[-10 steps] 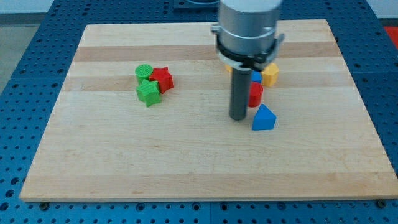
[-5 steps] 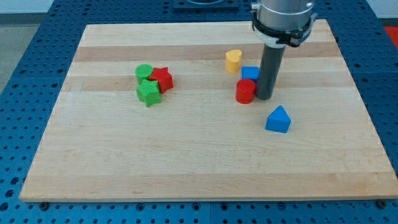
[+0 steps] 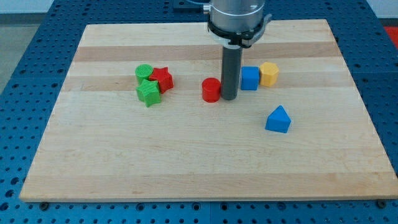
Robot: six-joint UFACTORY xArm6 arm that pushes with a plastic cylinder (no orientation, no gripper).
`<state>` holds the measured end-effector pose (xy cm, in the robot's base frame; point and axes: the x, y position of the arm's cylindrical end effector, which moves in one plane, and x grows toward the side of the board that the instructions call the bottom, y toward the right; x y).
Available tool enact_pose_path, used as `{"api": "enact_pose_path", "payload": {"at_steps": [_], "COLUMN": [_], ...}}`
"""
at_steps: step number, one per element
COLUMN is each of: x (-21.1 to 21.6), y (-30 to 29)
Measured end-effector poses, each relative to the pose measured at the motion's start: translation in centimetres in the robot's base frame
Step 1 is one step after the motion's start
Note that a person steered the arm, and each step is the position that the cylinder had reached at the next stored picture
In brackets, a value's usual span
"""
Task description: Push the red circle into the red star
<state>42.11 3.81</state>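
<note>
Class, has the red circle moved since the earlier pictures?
Yes. The red circle slid toward the view's left, closer to the red star, with my tip at its right.

The arm's housing (image 3: 238,15) is cut off by the view's top; the blue cube (image 3: 250,78) is just right of the rod (image 3: 229,71).

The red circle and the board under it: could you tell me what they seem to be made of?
The red circle looks like matte plastic, possibly 3D-printed: uniform saturated colour, no grain. The board looks like light wood with a smooth finish: long grain lines and paler and darker strips show. My tip stands just at the circle's right in the view.
</note>
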Motion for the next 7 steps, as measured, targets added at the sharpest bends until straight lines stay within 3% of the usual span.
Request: {"api": "enact_pose_path", "payload": {"at_steps": [5,7], "x": [-0.1,5.6], "y": [-8.7,-7.7]}}
